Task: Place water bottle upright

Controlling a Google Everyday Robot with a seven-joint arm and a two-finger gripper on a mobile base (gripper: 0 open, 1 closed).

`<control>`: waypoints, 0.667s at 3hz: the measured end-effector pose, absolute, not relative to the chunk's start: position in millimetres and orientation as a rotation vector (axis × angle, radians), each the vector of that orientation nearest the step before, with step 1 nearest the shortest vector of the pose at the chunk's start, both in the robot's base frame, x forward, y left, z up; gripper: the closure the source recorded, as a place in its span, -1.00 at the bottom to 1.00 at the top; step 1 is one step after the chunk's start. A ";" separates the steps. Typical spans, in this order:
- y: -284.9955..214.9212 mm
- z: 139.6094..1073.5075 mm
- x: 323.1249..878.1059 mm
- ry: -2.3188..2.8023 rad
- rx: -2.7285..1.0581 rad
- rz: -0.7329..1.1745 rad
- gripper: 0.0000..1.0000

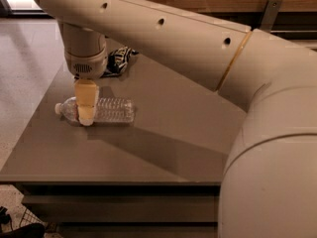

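Arm [163, 38] spans the grey table [168, 133] from the right, wrist vertical, gripper [85, 117] pointing straight down at the neck end of the water bottle [114, 110], which lies on its side, cap leftward, near the table's left edge; whether the gripper is clamped cannot be told.

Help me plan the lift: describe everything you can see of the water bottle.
The water bottle is small, of clear ribbed plastic, with a white cap. It lies on its side on the grey table, near the left edge, cap pointing left and base pointing right. It looks uncrushed, but its contents cannot be told. The tool reaches down from above at the neck end and covers the stretch just behind the shoulder. The dark wrapper lies apart, farther back.
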State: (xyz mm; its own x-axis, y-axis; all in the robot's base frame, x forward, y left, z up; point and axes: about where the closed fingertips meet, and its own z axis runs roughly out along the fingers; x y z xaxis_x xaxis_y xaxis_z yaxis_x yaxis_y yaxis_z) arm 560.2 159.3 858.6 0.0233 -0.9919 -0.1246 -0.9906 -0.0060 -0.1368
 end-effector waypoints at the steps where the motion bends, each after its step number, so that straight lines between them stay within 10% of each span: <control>1: 165.7 849.7 551.8 2.101 -2.110 0.007 -1.00; 2: 163.2 834.5 545.3 2.158 -2.105 0.019 -1.00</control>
State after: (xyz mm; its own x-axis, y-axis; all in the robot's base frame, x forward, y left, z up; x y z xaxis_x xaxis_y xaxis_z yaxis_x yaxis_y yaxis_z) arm 545.3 163.2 834.5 -0.0208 -0.9948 -0.0994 -0.9965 0.0287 -0.0790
